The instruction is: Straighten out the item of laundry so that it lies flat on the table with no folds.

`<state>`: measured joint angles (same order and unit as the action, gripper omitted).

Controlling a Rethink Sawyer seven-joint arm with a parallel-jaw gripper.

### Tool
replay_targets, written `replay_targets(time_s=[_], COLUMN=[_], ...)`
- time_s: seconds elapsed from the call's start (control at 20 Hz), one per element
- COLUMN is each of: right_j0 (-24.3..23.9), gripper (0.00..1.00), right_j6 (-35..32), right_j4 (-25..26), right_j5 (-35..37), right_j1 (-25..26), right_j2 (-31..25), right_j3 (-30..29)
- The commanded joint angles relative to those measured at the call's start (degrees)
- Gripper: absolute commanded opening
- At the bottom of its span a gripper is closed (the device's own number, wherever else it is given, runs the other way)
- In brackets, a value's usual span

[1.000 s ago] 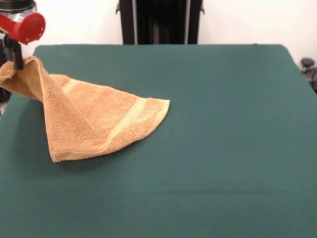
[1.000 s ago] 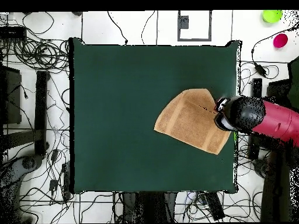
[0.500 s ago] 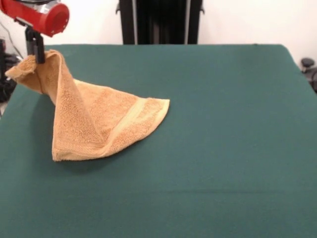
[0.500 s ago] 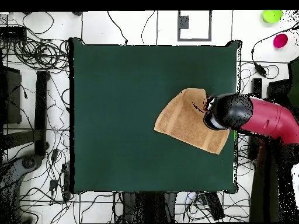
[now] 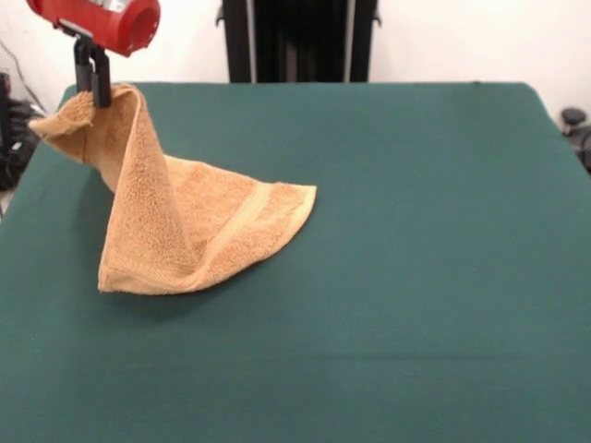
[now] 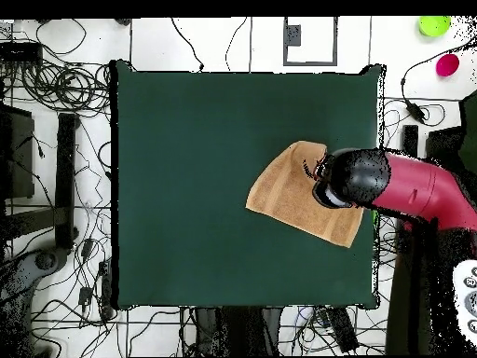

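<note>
Pinching towel [image 5: 185,226] corner in gripper [image 5: 93,88], lifted off table [image 5: 425,231]; best drawn outward, low, keeping cloth taut.

Black cables [image 6: 56,89] tangled over the white floor [image 6: 233,42] on every side in the overhead view. Lime-green round object [image 6: 433,24] and magenta round object [image 6: 447,63] near one corner, close together but apart. Dark square marker [image 6: 293,35] inside a black outlined frame. In the front view, white wall [image 5: 462,41] behind; black knob-shaped part [image 5: 574,118] at the edge.
</note>
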<state>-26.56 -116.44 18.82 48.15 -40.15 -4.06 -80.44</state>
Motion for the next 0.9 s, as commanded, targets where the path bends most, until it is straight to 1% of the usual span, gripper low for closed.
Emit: replay_targets(time_s=[0.05,0.45,0.9], right_j0=[3.08,5.80,10.61], gripper=[0.00,0.00,0.00], right_j6=[-1.84,-6.82,-13.81], right_j4=[-2.79,-6.01,-11.57], right_j5=[5.84,6.27,5.19], right_j1=[0.13,-0.45,-0.75], right_j2=[-2.38,-1.68,0.80], right_j3=[-9.08,-10.53,-12.54])
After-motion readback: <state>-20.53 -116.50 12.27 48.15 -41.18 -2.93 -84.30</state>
